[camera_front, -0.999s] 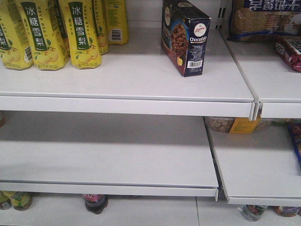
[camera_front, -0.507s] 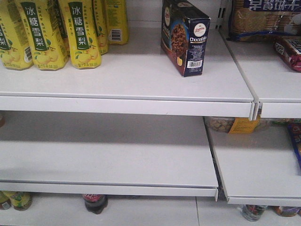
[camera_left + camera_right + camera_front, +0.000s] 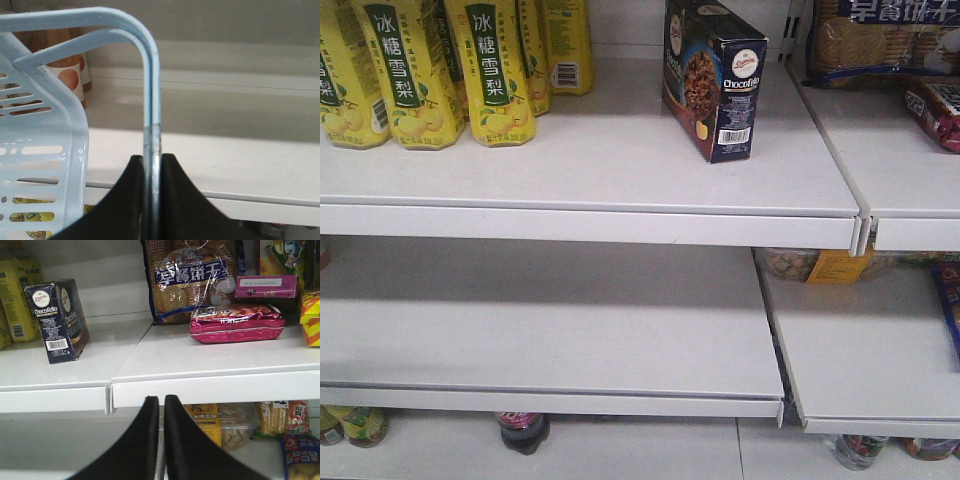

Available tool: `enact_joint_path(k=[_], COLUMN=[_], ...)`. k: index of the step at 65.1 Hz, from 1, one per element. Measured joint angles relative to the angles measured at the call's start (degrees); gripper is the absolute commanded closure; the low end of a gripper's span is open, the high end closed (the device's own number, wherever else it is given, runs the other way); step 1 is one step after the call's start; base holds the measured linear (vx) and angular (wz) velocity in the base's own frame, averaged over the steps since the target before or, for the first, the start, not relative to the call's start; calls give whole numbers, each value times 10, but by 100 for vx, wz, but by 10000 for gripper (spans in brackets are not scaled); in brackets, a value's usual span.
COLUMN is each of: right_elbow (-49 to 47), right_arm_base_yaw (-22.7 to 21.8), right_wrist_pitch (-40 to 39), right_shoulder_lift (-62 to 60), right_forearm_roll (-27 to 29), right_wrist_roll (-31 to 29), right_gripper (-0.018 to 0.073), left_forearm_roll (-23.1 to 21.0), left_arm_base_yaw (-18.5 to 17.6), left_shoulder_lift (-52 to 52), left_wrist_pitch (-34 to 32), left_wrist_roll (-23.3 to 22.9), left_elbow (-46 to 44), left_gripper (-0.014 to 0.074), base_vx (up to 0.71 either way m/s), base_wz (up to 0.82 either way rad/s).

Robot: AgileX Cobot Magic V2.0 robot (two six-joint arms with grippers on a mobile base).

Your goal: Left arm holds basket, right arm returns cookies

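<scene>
I see the cookies standing upright on the top shelf, right of the yellow drink cartons, so the return looks done. My right gripper is empty, fingers nearly pressed together, well clear. My left gripper pinches the basket handle; only withdrawal seems left.

Cookies stand on the top shelf, right of the bottles.
Biscuits stand on the next shelf to the right, behind a packet. More bottles sit under the lowest shelf.
</scene>
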Motion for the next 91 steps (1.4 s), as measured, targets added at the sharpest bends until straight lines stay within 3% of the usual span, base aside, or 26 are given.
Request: enact_joint_path(k=[63,76,86,91], right_elbow=[0,0,0,0], right_arm_base_yaw=[0,0,-21,-49], right_wrist_pitch=[0,0,0,0], right_shoulder_lift=[0,0,0,0], right_forearm_roll=[0,-32,-24,10], right_wrist_roll=[0,0,-9,-45], right_gripper=[566,566,566,566], left_forearm_roll=[-1,-1,-1,-1], left_arm_base_yaw=[0,0,0,0], left_shoulder_lift=[0,0,0,0], left_wrist_pitch=[0,0,0,0], left_wrist_roll=[1,1,1,1], left_elbow=[0,0,0,0], left_gripper=[599,599,599,599], base_vx=[0,0,0,0], base_wz=[0,0,0,0])
